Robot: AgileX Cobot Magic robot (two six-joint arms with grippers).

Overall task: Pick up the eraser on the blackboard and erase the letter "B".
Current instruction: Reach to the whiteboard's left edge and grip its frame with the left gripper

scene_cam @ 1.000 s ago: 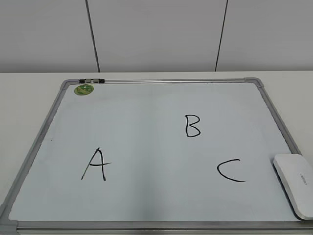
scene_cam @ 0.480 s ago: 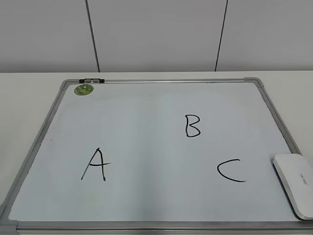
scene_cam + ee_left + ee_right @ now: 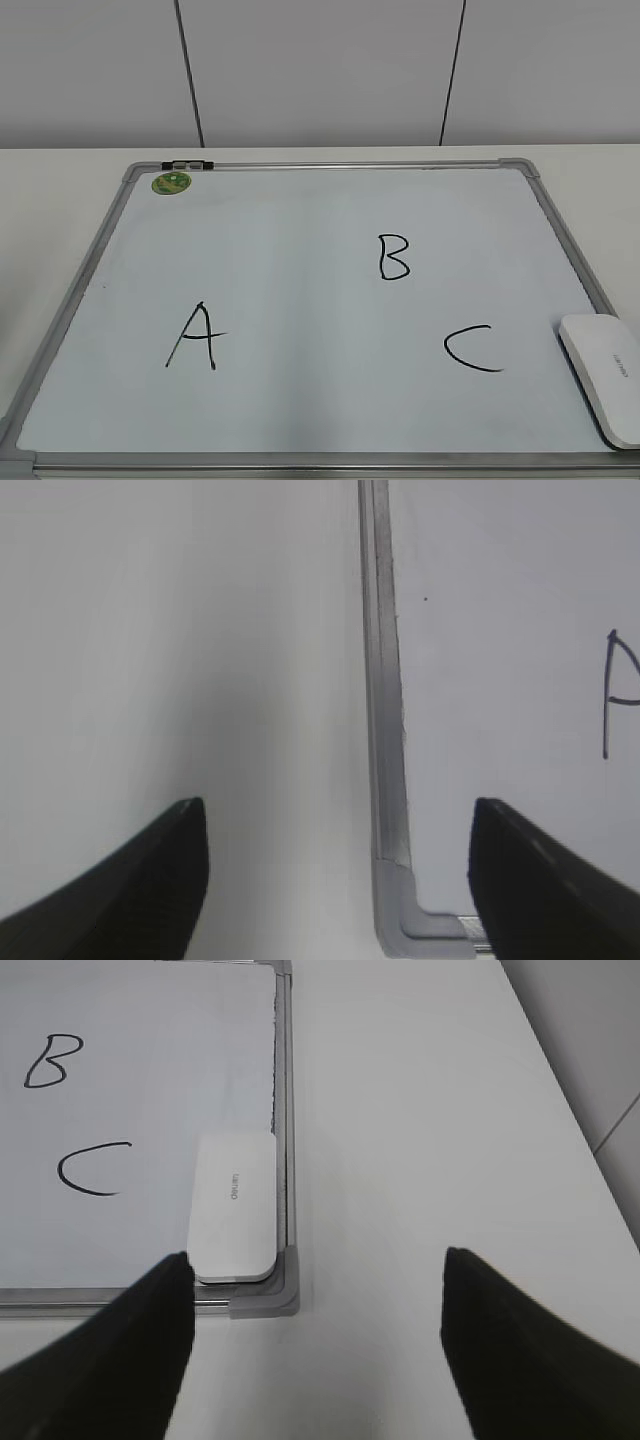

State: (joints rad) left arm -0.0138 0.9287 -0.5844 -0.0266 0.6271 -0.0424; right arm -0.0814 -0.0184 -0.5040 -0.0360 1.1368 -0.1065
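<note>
Whiteboard [image 3: 320,210]: smooth, faintly glossy white writing surface
Frame [image 3: 385,680]: brushed silver-grey metal, grey plastic corners
Eraser [image 3: 235,1205]: glossy white plastic shell
Table [image 3: 420,1140]: matt white, smooth
Gripper fingers [image 3: 520,1350]: matt black plastic

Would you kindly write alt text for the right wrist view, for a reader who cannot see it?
A white eraser lies in the near right corner of the whiteboard, beside the black letters C and B. The open right gripper hovers above the white table, its dark fingers framing the bottom edge.
</note>
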